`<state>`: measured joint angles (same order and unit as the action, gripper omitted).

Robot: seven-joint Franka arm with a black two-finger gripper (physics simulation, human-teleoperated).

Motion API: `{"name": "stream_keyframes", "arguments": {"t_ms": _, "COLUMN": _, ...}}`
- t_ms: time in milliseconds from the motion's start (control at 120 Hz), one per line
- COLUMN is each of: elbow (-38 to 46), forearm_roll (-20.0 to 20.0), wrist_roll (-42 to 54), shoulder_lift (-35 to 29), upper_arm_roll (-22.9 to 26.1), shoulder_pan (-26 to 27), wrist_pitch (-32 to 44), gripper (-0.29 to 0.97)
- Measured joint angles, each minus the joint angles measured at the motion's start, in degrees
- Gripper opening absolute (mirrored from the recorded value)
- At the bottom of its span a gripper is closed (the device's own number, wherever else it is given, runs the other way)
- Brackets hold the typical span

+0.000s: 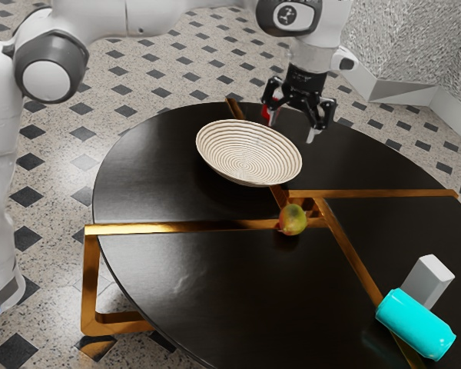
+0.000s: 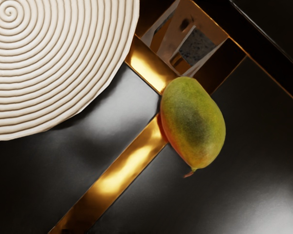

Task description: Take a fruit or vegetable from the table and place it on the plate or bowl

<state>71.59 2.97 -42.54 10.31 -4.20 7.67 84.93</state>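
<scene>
A green and red mango (image 1: pixel 293 219) lies on the black table where the gold inlay bands (image 1: pixel 200 226) meet, just in front of the white ribbed bowl (image 1: pixel 248 151). My gripper (image 1: pixel 295 124) hangs open in the air above the bowl's far right rim, well above and behind the mango, with nothing between its fingers. From the wrist view the mango (image 2: pixel 192 120) rests on a gold band (image 2: pixel 122 170), with the bowl (image 2: pixel 49 58) close beside it.
A cyan can (image 1: pixel 415 323) lies on its side at the table's front right edge, with a grey-white block (image 1: pixel 428 280) standing just behind it. The round black table (image 1: pixel 177 300) has an open gap between its gold bands near the mango.
</scene>
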Motion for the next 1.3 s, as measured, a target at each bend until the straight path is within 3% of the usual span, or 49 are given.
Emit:
{"name": "stream_keyframes", "arguments": {"t_ms": 167, "elbow": -0.3, "forearm_roll": 0.4, "wrist_roll": -22.7, "shoulder_lift": 0.6, "upper_arm_roll": 0.0, "shoulder_pan": 0.0, "wrist_pitch": -1.3, "gripper": 0.68}}
{"name": "stream_keyframes", "arguments": {"t_ms": 308, "elbow": -0.4, "forearm_roll": 2.8, "wrist_roll": -30.3, "shoulder_lift": 0.1, "upper_arm_roll": -0.6, "shoulder_pan": -1.1, "wrist_pitch": -1.9, "gripper": 0.68}}
{"name": "stream_keyframes", "arguments": {"t_ms": 450, "elbow": -0.3, "forearm_roll": 7.4, "wrist_roll": -28.0, "shoulder_lift": 1.8, "upper_arm_roll": -0.2, "shoulder_pan": -3.6, "wrist_pitch": -2.2, "gripper": 0.68}}
{"name": "stream_keyframes", "arguments": {"t_ms": 617, "elbow": -4.6, "forearm_roll": 12.9, "wrist_roll": -24.6, "shoulder_lift": 11.8, "upper_arm_roll": 0.5, "shoulder_pan": -3.4, "wrist_pitch": -2.1, "gripper": 0.68}}
{"name": "stream_keyframes", "arguments": {"t_ms": 700, "elbow": -4.4, "forearm_roll": 15.0, "wrist_roll": -23.2, "shoulder_lift": 13.6, "upper_arm_roll": -0.4, "shoulder_pan": -3.3, "wrist_pitch": -1.8, "gripper": 0.68}}
{"name": "stream_keyframes", "arguments": {"t_ms": 967, "elbow": -3.2, "forearm_roll": 19.1, "wrist_roll": -19.3, "shoulder_lift": 17.4, "upper_arm_roll": -0.2, "shoulder_pan": -7.8, "wrist_pitch": -1.1, "gripper": 0.68}}
{"name": "stream_keyframes", "arguments": {"t_ms": 1300, "elbow": -3.9, "forearm_roll": 21.1, "wrist_roll": -16.3, "shoulder_lift": 21.9, "upper_arm_roll": 2.4, "shoulder_pan": -8.2, "wrist_pitch": 1.3, "gripper": 0.68}}
